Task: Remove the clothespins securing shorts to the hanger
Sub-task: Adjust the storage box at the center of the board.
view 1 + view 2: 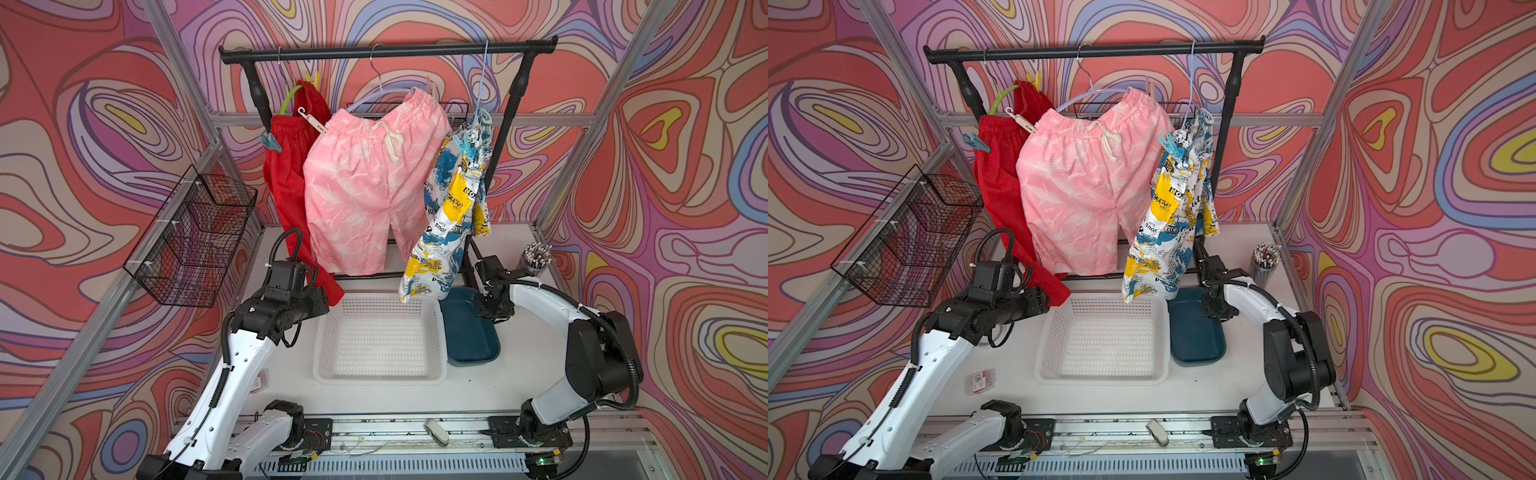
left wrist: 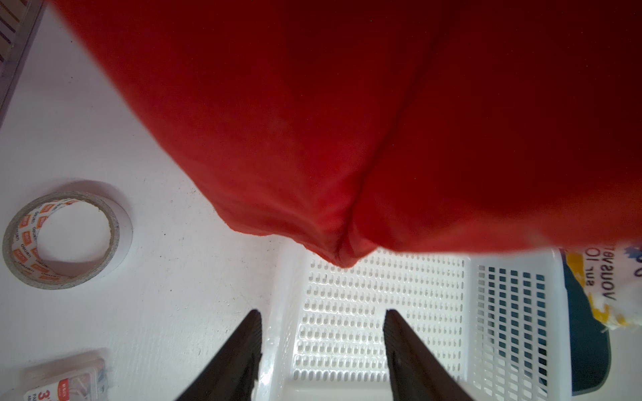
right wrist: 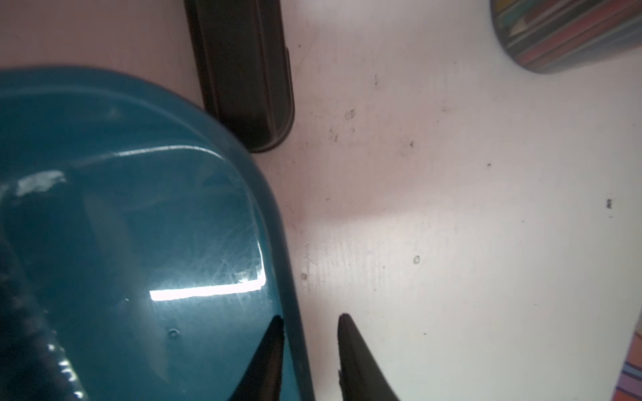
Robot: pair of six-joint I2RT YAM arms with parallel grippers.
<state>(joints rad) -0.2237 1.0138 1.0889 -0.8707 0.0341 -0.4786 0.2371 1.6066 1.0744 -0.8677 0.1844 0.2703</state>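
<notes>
Well above my left gripper (image 2: 321, 312), jaws apart on nothing beneath the hem of the red shorts (image 2: 347, 121), a teal-grey clothespin (image 1: 271, 142) pinches the waistband. Up and across from my right gripper (image 3: 310, 317), parted and empty over the rim of the blue tray (image 3: 278, 225), a light blue clothespin (image 1: 463, 144) grips the printed shorts (image 1: 451, 216). Both pegs look light, stiff and slick. I judge squeezing the flared tail ends best, since the soft cloth will sway.

Swirling pink, red and purple walls (image 1: 104, 145) all round, silver frame posts (image 1: 185, 79) at the corners, white tabletop (image 1: 519, 374) below, black garment rail (image 1: 415, 49) across the back, wire basket (image 1: 195, 241) on a post, soft even light
</notes>
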